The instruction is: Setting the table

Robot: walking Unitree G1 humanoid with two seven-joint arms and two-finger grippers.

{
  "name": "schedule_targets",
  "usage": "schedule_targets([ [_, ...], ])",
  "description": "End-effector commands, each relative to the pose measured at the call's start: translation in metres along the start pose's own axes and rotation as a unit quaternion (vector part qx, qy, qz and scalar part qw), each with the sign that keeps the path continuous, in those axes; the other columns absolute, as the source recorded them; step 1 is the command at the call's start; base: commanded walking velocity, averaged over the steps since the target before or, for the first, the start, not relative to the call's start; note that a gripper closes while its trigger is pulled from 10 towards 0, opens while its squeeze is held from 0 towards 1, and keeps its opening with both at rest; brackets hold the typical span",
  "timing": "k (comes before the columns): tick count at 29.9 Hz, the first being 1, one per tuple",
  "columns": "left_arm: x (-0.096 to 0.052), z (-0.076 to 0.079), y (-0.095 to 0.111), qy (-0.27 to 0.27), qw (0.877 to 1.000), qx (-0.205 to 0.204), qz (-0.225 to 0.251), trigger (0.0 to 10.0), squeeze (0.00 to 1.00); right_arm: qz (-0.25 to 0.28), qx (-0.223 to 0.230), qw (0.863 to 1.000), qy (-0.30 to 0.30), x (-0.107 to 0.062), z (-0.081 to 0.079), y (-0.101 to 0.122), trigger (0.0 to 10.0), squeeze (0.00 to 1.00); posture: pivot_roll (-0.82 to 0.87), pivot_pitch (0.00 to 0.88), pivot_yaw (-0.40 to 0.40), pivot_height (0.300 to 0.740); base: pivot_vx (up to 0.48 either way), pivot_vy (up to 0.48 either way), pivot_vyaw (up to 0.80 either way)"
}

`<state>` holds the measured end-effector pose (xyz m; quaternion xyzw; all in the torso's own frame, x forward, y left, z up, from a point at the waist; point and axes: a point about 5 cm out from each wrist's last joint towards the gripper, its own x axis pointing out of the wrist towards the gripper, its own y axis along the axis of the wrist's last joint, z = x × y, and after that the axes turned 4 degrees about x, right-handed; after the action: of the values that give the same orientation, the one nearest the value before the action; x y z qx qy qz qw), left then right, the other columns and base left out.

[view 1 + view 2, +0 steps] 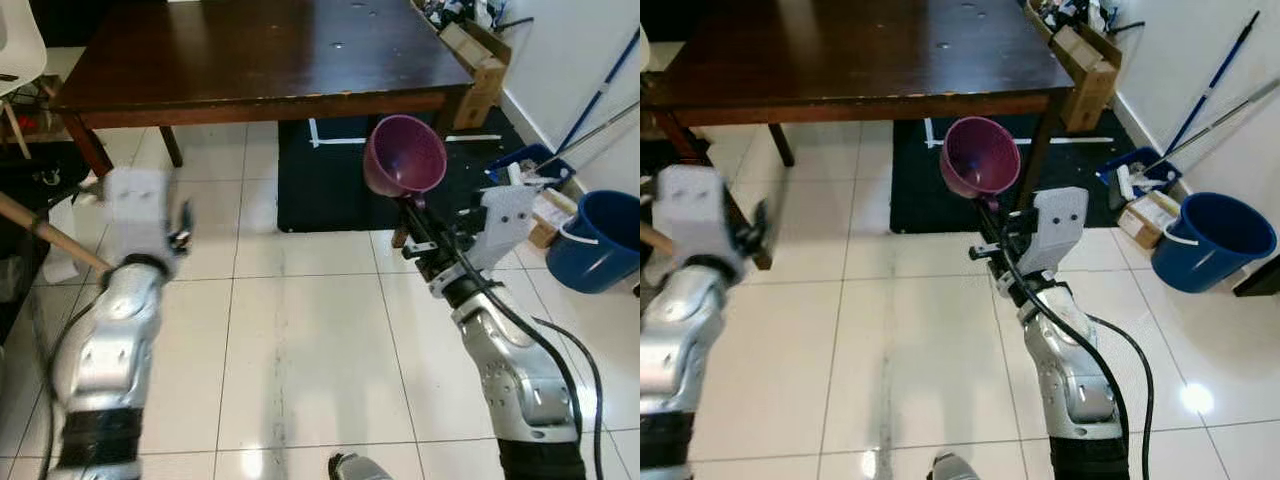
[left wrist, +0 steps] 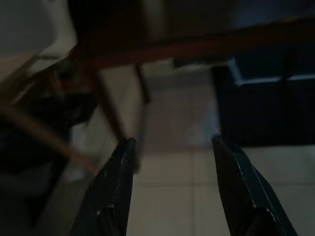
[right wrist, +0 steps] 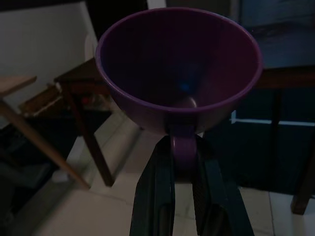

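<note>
Purple cup (image 1: 404, 155) is hanging in the air above the tiled floor (image 1: 300, 340), its handle being pinched by the right pincer (image 3: 183, 152). Left pincer (image 2: 172, 140) is hovering spread. Beyond, the dark tabletop (image 1: 250, 50) is standing.

Both eye views look forward and down from the head, sharing the table (image 1: 250, 50), tiled floor (image 1: 300, 330) and bucket (image 1: 1210, 240). Each wrist view looks along its own fingers toward the table legs; the right sits close behind the cup (image 3: 179, 73).
</note>
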<state>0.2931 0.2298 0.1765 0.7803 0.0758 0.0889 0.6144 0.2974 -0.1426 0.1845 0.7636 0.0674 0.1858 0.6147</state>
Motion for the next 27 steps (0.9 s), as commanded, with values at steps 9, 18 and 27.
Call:
schedule_targets([
  [9, -0.016, -0.003, -0.002, 0.000, 1.000, 0.005, 0.001, 10.0, 0.00, -0.032, 0.014, 0.999, 0.022, 0.004, 0.005, -0.013, 10.0, 0.00, -0.01, 0.033, -0.020, 0.740, 0.000, 0.000, 0.00],
  [18, -0.031, -0.007, 0.010, 0.003, 1.000, 0.004, 0.017, 10.0, 0.00, -0.038, 0.031, 0.996, 0.073, 0.021, -0.010, -0.021, 10.0, 0.00, 0.11, 0.021, -0.077, 0.740, 0.000, 0.000, 0.00],
  [27, -0.033, 0.012, 0.023, -0.035, 0.999, 0.011, 0.038, 10.0, 0.00, -0.028, 0.045, 0.992, 0.115, 0.045, -0.026, -0.017, 10.0, 0.00, 0.15, 0.021, -0.104, 0.740, 0.000, 0.000, 0.00],
])
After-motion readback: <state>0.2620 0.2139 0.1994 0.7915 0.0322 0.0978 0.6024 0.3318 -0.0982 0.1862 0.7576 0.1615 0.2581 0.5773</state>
